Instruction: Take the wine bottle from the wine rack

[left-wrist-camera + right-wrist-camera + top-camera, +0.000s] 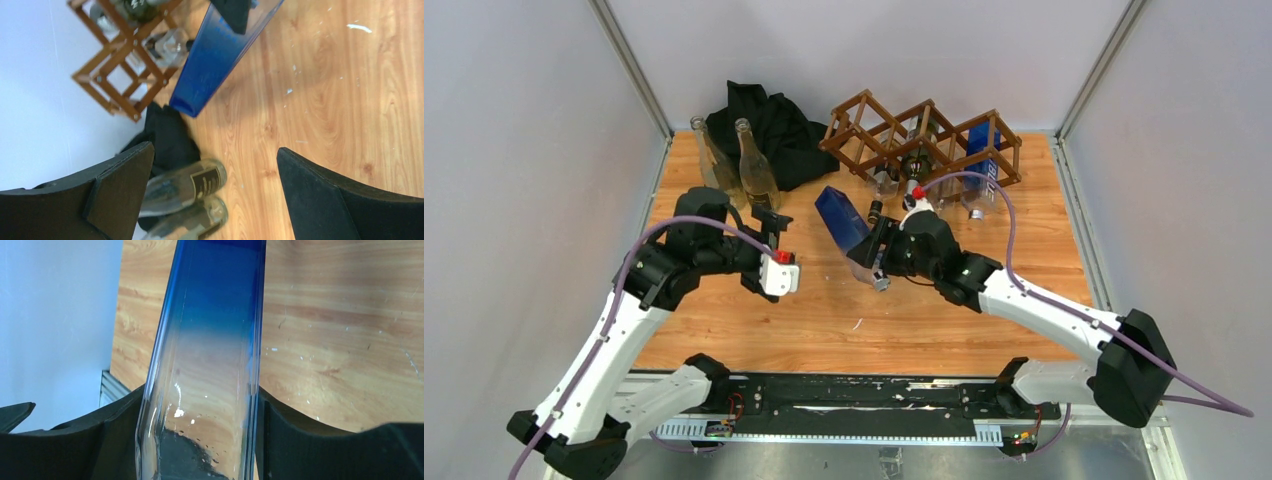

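Observation:
My right gripper (874, 262) (200, 440) is shut on a blue-tinted square wine bottle (842, 220) (212, 355), clamped at its clear lower part. The bottle tilts above the table in front of the dark brown wine rack (924, 135) (125, 65), clear of its cells; it also shows in the left wrist view (225, 55). My left gripper (770, 222) (215, 195) stands open with nothing between its fingers, just in front of two clear bottles with dark labels (200, 182). More bottles still lie in the rack (914, 160).
Two clear bottles (749, 160) stand upright at the back left beside a black cloth (769, 125) (167, 135). A blue-labelled bottle (984, 165) sits in the rack's right cell. Grey walls close in the left, back and right sides.

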Controlling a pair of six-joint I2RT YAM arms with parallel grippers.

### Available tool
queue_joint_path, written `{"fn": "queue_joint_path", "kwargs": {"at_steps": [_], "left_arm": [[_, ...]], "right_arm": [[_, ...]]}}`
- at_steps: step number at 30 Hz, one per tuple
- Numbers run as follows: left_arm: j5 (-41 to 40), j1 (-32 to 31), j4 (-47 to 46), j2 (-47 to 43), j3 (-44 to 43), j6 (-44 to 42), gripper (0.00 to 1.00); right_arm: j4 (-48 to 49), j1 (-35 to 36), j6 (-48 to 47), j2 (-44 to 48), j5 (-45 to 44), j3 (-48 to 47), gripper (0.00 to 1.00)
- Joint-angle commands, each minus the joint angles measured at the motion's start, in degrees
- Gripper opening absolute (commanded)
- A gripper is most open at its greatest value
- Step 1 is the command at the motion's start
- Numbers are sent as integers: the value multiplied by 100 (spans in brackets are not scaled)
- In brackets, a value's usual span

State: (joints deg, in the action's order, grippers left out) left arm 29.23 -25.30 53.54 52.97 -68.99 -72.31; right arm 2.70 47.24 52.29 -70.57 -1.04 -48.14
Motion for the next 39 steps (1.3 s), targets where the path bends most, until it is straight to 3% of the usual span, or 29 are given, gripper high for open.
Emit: {"fn": "queue_joint_path", "kwargs": {"at_steps": [1,6,13,19,26,36,39], "left_arm": [[-194,-690,34,-121,198,-296,98],[-323,-1273,-337,100,484,449,100],[-812,-1964,-2076,-302,1574,1455,99],[-1034,-2591,-2487,-315,2002,1781,99],[-1235,-2874,-3115,-131,2247,2097,98],[-1390,-2884,-3074,-64,2179,2273,85],[-1393,-2884,-3017,-79,2144,2304,73]], "right_arm": [[519,60,-344,662,617,-130,0],[-42,66,-502,867,1168,-275,0],[-598,73,-895,871,2150,-571,0],[-955,73,-818,568,2650,-1014,0],[-952,275,-800,306,2807,-1446,0],[-625,514,-840,-61,3190,-1815,0],[-675,514,-892,-166,3276,-1924,0]]}}
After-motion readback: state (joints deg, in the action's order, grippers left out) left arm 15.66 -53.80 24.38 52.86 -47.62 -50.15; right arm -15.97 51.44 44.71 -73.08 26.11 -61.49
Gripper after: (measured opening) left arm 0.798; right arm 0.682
